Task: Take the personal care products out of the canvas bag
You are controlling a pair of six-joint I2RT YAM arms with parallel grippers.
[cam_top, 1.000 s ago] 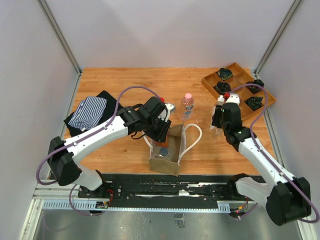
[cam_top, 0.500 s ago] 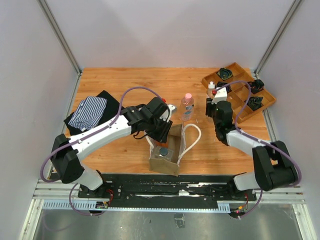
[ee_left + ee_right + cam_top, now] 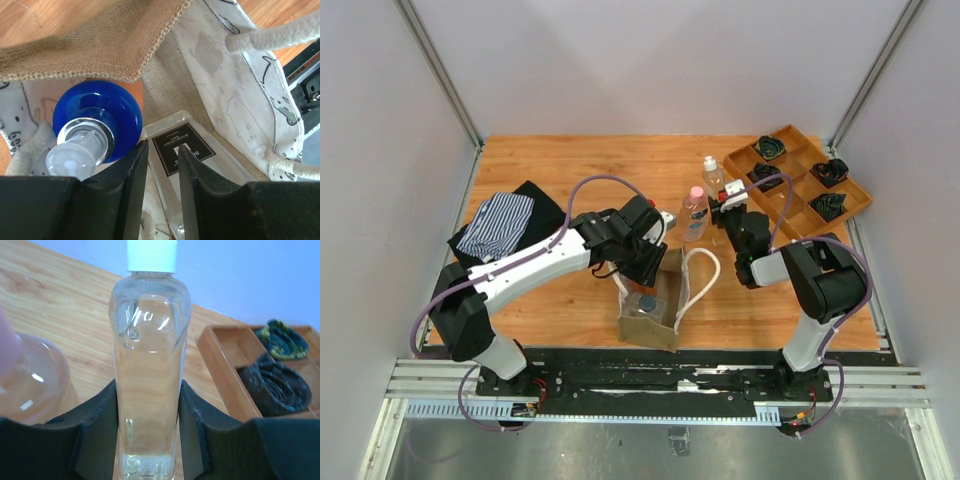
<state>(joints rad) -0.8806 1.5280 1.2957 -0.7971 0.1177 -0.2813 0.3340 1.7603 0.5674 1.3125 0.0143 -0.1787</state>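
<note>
**My right gripper [image 3: 149,440] clamped, my left gripper [image 3: 160,200] parted**

My right gripper squeezes the clear plastic white-capped bottle [image 3: 150,365], upright just beside the clear pink-capped bottle [image 3: 695,212] over the wooden table [image 3: 570,170]. My left gripper, fingers narrowly apart and holding nothing, sits inside the tan canvas bag [image 3: 235,100], beside the blue-capped bottle [image 3: 97,117].

Left gripper [image 3: 160,150] dips down, jaws narrowly parted, while right arm [image 3: 825,285] folds back, right gripper [image 3: 148,395] clamping a clear white-capped plastic bottle [image 3: 150,330].
</note>
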